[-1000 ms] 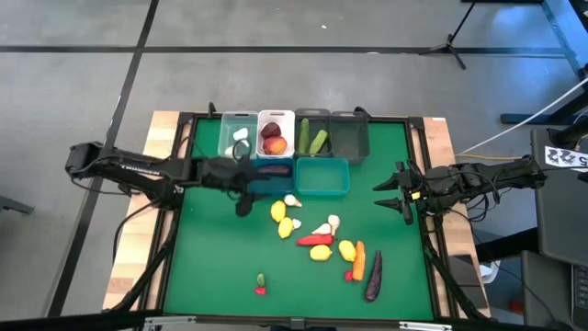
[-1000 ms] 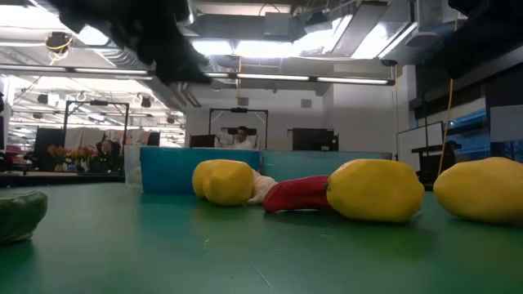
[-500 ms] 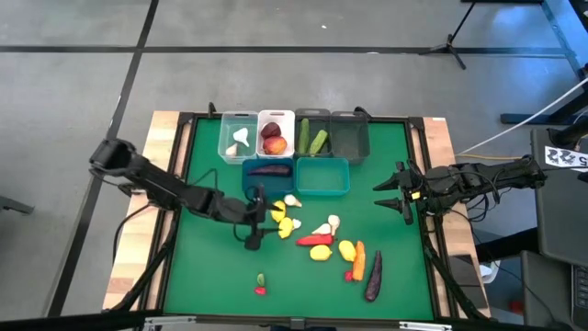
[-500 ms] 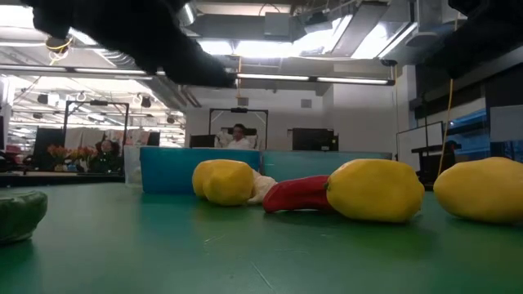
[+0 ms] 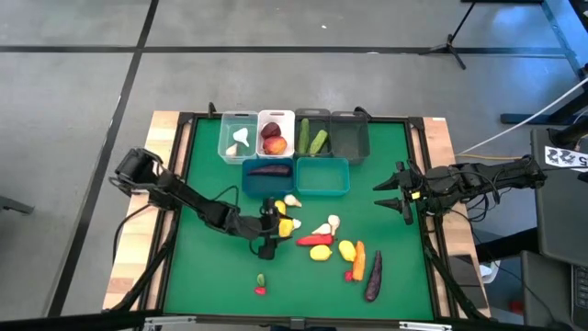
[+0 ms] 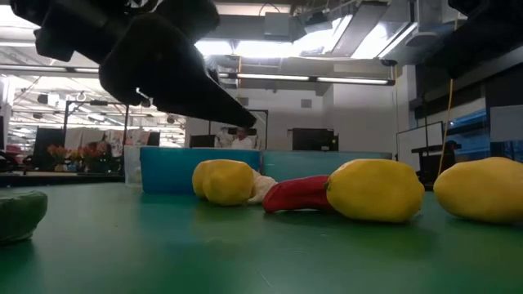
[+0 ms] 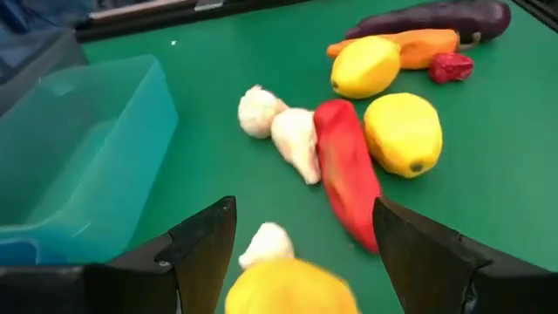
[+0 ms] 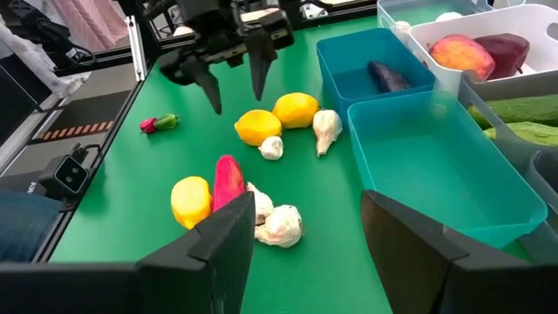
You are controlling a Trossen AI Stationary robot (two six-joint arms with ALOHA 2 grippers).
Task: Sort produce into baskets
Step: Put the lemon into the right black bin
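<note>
Here I have the left gripper [image 5: 267,227] low over the loose produce in the middle of the green surface [image 5: 211,276], fingers spread wide and holding nothing, with a yellow lemon [image 7: 290,290] directly between them and a small white garlic [image 7: 267,242] just beyond it. The right gripper [image 5: 393,194] waits near the right edge, fingers also wide and empty.

To do this pick well, I judge I should drop straight down so both fingers straddle the lemon's widest part, keeping clear of the garlic and a second lemon [image 8: 295,109] touching the first, then close gently, since a round, smooth toy may squirt out.

The baskets sit in a cluster at the far edge: a blue bin [image 5: 268,171] holding an eggplant, an empty teal bin [image 5: 322,176], and a white bin [image 5: 276,134] with red peaches. More produce lies right of the left gripper, including a red pepper [image 7: 346,173], a carrot [image 5: 358,260] and a long eggplant [image 5: 374,277].

Beyond the surface is a workshop with ceiling lights and a person seated far off.
</note>
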